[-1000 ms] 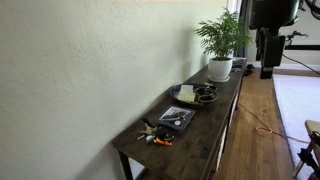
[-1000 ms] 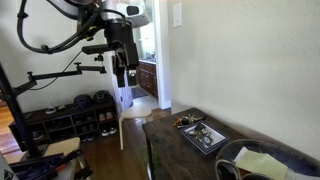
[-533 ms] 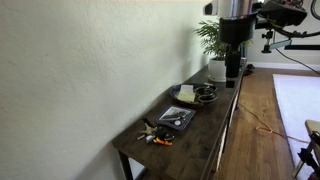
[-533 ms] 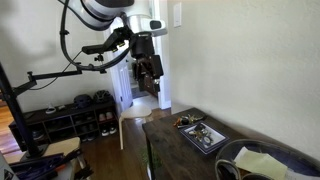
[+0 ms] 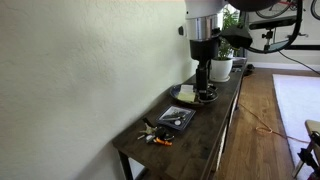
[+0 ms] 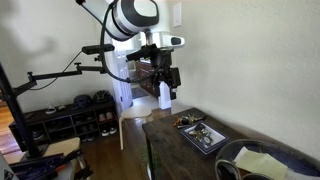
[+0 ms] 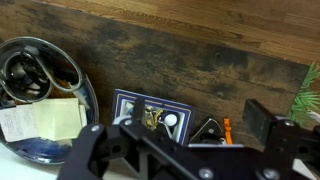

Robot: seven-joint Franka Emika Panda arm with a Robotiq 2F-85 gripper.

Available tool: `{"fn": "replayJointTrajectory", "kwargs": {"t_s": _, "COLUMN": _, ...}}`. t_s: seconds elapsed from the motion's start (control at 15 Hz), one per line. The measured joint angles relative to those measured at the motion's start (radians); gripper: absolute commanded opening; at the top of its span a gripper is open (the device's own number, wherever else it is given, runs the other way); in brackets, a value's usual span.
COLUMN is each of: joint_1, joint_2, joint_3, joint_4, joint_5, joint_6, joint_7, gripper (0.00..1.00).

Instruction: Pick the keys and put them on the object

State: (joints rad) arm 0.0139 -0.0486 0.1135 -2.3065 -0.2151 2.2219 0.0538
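The claw [image 5: 203, 88] is wide open and holds nothing. The keys [image 5: 153, 135] lie on the table [image 5: 196, 141] just beside the flat object [image 5: 177, 118].

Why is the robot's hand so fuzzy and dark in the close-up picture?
Wrist view: the gripper is very close to the lens, so it blurs dark, while the table beyond is sharp. Exterior view: the doorway is brighter than the room; the keys look small and soft.
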Motion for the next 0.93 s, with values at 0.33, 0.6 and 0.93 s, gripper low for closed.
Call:
{"fn": "replayJointTrajectory", "kwargs": {"t_s": 0.33, "joint_1": 0.000, "joint_2": -0.001, "joint_3": 0.000, "joint_4": 0.000, "joint_5": 0.000, "joint_6": -0.001, "joint_7": 0.000, "gripper": 1.00}}
{"fn": "replayJointTrajectory", "kwargs": {"t_s": 0.6, "joint_1": 0.000, "joint_2": 0.004, "joint_3": 0.000, "joint_4": 0.001, "joint_5": 0.000, "joint_6": -0.001, "joint_7": -0.004, "gripper": 1.00}}
{"fn": "replayJointTrajectory", "kwargs": {"t_s": 0.93, "joint_1": 0.005, "joint_2": 0.081, "joint_3": 0.000, "joint_4": 0.029, "joint_5": -0.009, "joint_6": 0.002, "joint_7": -0.061, "gripper": 1.00}}
